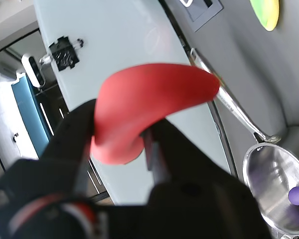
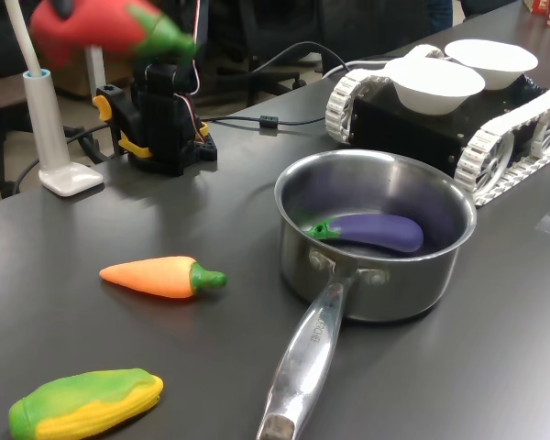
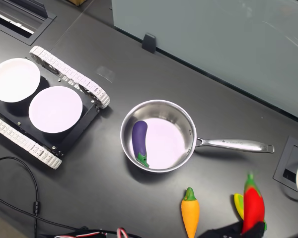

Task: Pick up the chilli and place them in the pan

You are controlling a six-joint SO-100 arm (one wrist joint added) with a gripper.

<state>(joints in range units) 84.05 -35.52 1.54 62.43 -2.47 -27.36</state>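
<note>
Moving mid-carry, going big to small:

Counter (image 2: 495, 348): dark, carries everything.

Tracked rover (image 2: 522, 119) parked at the first exterior view's upper right, two white bowls (image 2: 435, 84) seated on its deck. Well apart from the work, not in the way.

Pan (image 3: 186, 126): stainless saucepan, upright, handle pointing to the second exterior view's right. Purple eggplant (image 3: 138, 140) already lies inside, against the wall on the second exterior view's left; the rest of the floor is free, so there looks to be room for a drop.

Corn toy (image 2: 84, 403) and carrot toy (image 2: 160, 276) lie on the counter near the pan handle, untouched.

Chilli (image 1: 149, 107): off the counter, raised high, clamped in the gripper (image 1: 117, 149), which is closed around its thick end with the tip sticking out free. Not over the pan yet: in the second exterior view it sits by the carrot toy, beyond the handle.

My read: lift done, transfer toward the pan is next.
</note>
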